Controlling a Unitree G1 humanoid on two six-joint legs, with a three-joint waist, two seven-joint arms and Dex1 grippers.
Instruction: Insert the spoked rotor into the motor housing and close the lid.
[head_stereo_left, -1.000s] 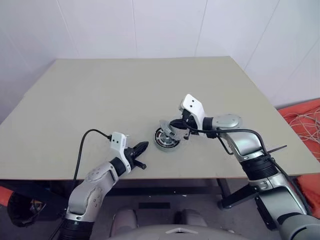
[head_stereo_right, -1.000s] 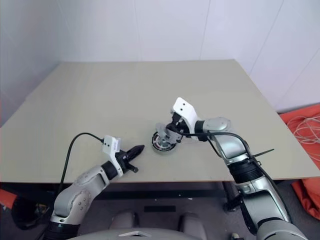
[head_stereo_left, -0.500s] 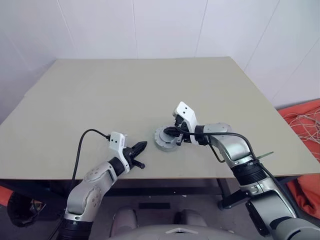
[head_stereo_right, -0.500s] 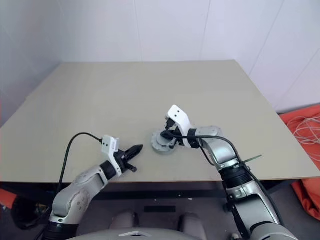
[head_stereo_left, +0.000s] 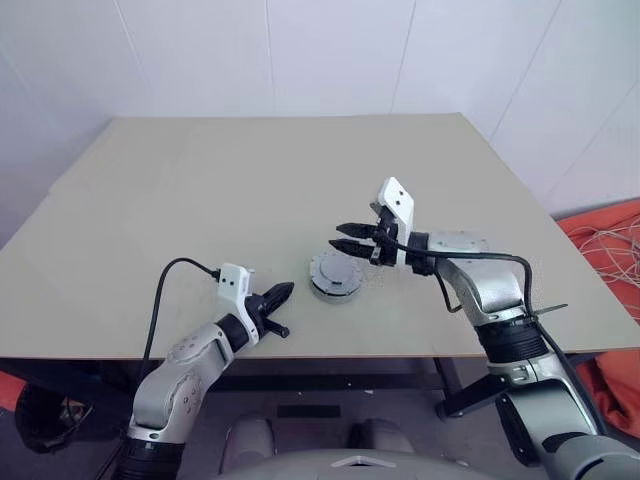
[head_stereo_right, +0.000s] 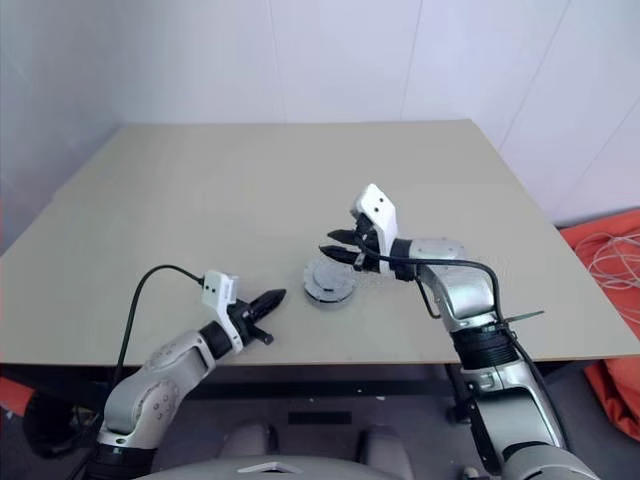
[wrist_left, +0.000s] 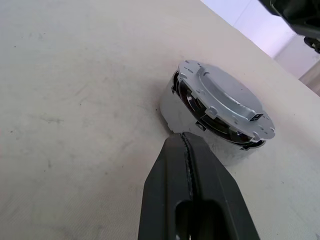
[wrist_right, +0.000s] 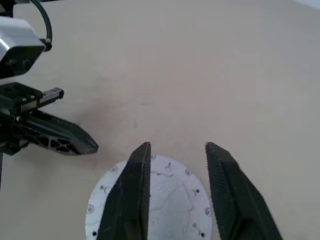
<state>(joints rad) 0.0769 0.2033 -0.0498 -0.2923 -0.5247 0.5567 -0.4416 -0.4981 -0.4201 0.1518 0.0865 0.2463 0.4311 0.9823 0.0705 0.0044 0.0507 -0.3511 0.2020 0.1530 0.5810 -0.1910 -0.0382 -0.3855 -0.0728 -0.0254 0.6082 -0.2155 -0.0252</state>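
Note:
The motor housing (head_stereo_left: 334, 285) stands near the table's front middle. The lid (wrist_left: 225, 97) lies on top of it, silver face up, with a dark gap under its rim in the left wrist view. The spoked rotor is hidden. My right gripper (head_stereo_left: 337, 236) hovers just above and behind the lid (wrist_right: 160, 200), open, with nothing between its fingers. Low over the table to the left of the housing (wrist_left: 172, 107), my left gripper (head_stereo_left: 287, 291) is shut and empty, its tip pointing at the housing from a short way off.
The beige table (head_stereo_left: 200, 190) has bare room all around the housing, and its front edge runs close behind my left gripper. An orange cloth with pale cables (head_stereo_left: 610, 245) lies on the floor past the right edge.
My right gripper, shut on the lid over the housing a second ago, has set it down, opened and drawn up and back. The left arm has kept still.

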